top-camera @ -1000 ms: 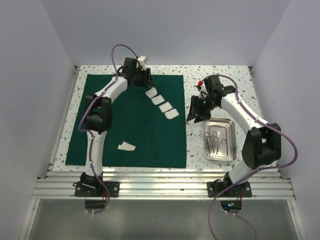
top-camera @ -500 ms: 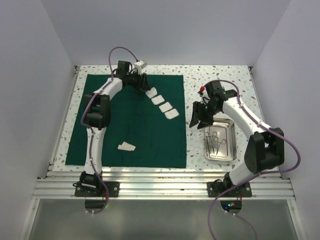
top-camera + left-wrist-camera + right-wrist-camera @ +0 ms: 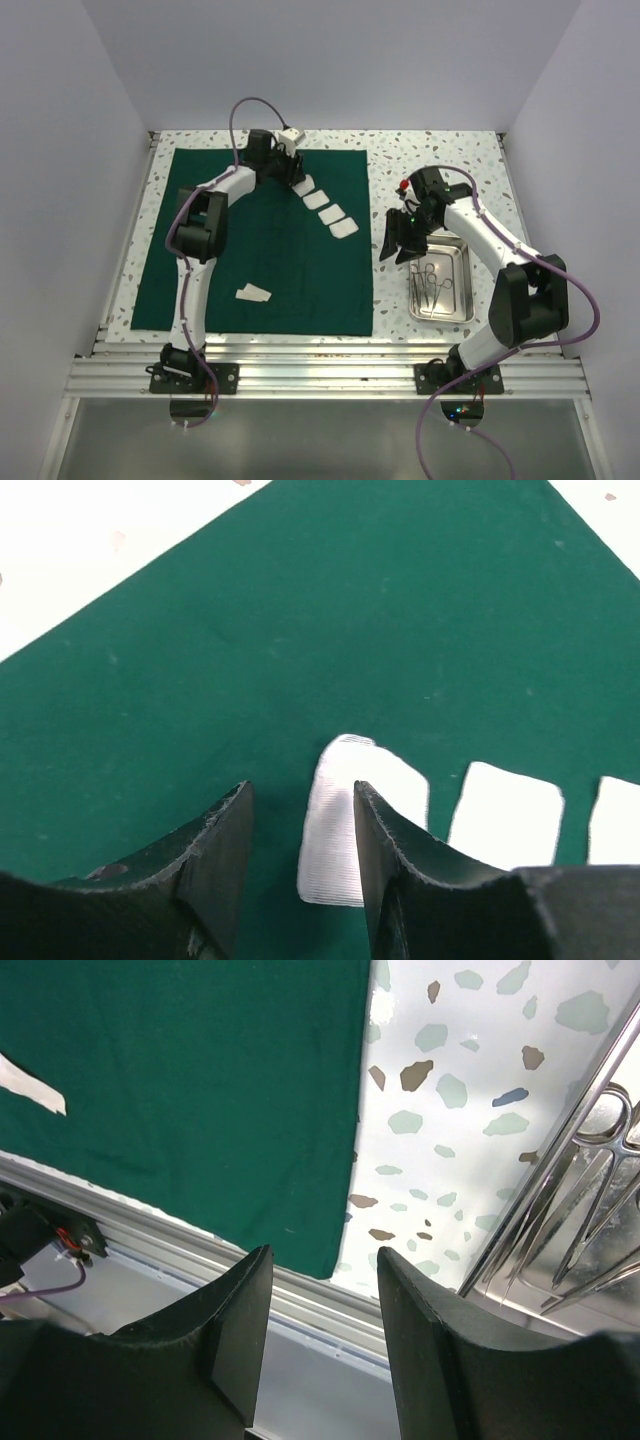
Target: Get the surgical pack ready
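Left wrist view: the left end effector is about half open and grips nothing, poised over the dark green cloth. Just ahead of it, seen through the gap and partly hidden behind its right finger, the first gauze square lies flat on the cloth. To the right of that are a second gauze square and the edge of a third gauze square, with narrow strips of cloth between them. Farther ahead, the cloth's edges meet the pale bench.

In the right wrist view the right end effector is also about half open and empty. It hangs over the speckled bench just beside the cloth's near corner. The aluminium rail runs under its left finger. Off its right finger lies the steel tray with the silvery scissor-like instruments inside. Far to its left, a loose gauze piece rests on the cloth.

In the top external view, four gauze squares run in a diagonal row from the left end effector toward the right one.
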Tool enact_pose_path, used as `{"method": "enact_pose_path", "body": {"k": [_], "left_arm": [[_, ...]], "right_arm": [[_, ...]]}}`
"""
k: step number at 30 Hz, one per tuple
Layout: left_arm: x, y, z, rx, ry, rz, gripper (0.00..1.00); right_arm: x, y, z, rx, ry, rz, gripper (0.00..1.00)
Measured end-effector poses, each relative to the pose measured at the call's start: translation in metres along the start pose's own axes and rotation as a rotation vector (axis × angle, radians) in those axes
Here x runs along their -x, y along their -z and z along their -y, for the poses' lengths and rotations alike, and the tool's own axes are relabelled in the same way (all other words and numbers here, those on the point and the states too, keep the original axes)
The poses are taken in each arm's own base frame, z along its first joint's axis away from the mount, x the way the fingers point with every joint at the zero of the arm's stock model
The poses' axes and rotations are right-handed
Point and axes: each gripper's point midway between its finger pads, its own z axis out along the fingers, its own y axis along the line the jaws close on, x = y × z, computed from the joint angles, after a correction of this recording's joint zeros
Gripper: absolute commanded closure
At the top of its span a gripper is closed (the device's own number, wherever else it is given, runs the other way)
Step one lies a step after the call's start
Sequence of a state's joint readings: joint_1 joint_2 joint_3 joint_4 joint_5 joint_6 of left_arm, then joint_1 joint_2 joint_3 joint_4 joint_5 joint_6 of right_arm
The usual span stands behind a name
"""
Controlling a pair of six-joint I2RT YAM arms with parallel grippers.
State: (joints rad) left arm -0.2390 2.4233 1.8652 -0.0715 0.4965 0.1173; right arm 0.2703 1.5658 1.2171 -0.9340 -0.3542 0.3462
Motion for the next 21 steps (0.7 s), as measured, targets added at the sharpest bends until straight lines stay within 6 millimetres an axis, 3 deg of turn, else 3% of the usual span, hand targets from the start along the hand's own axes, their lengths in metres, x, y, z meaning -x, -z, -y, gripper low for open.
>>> {"method": "enact_pose_path", "body": {"k": [9, 17, 21], "left_arm": [[-0.008, -0.004, -0.005, 0.071, -0.082, 0.009, 0.54], [-0.005, -0.006, 0.025, 0.080, -0.130, 0.008, 0.57], [-0.005, -0.007, 0.026, 0.090, -0.142, 0.002, 0.57]], "right_arm": [[0.000, -0.001, 0.001, 0.001, 0.007, 0.002, 0.50], [0.002, -0.001, 0.000, 0.007, 0.009, 0.008, 0.50], [0.002, -0.001, 0.000, 0.007, 0.009, 0.009, 0.50]]}}
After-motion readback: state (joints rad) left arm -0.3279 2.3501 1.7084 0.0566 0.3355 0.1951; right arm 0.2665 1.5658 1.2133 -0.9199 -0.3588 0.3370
